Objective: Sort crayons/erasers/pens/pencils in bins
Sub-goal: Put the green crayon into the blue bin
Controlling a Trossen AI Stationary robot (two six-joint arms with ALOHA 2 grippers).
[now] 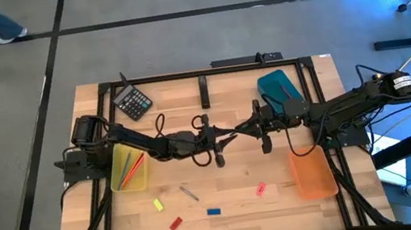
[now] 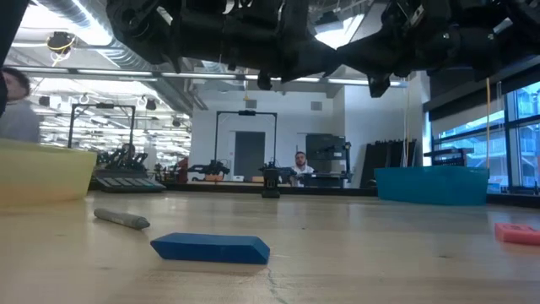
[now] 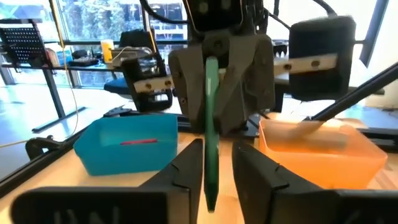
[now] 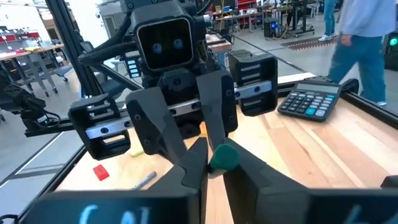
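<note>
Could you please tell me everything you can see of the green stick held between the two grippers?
The green stick is thin, smooth, plastic-looking and rounded at one end. It hangs in the air above the table's middle, bridging the two arms: the left gripper has its fingers at either side of one end, and the right gripper pinches the other. It touches nothing else.
</note>
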